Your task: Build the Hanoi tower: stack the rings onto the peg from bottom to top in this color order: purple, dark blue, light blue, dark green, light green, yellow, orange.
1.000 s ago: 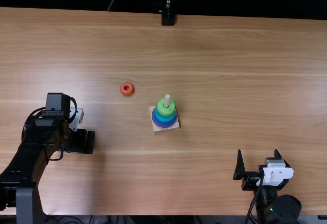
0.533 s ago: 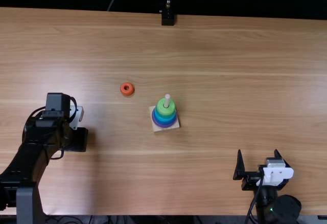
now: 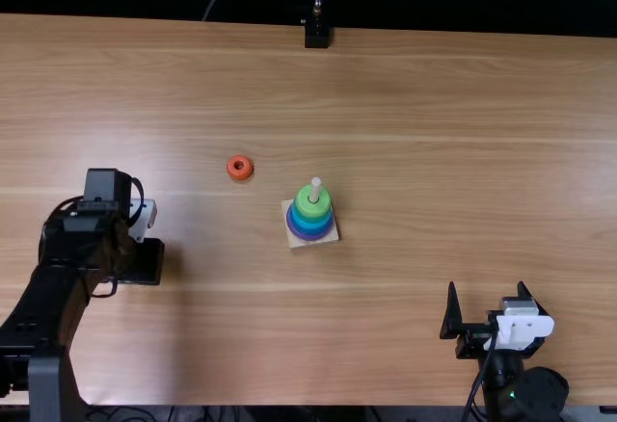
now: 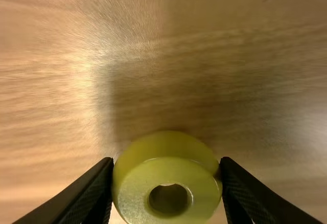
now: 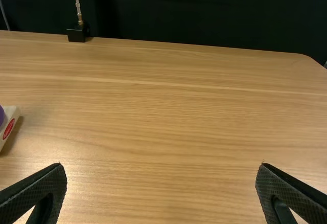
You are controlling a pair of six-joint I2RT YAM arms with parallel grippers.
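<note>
My left gripper [image 3: 147,264] is at the left of the table in the top view; in the left wrist view its fingers [image 4: 166,183] are closed around the yellow ring [image 4: 138,193], held on both sides. Near the table's middle stands the peg [image 3: 315,184] on its pale square base [image 3: 295,239], carrying stacked rings with light green [image 3: 312,203] uppermost, blue ones below and purple [image 3: 308,233] lowest. The orange ring [image 3: 240,168] lies flat, left of and behind the peg. My right gripper [image 3: 490,308] stands open at the lower right, and its two fingers [image 5: 161,193] are wide apart with nothing between.
A black stand [image 3: 316,33] is at the table's far edge. The peg's base corner [image 5: 11,116] shows at the left in the right wrist view. Bare wood [image 3: 212,326] lies between the two arms.
My left gripper has closed. The right arm, stack and orange ring are unmoved.
</note>
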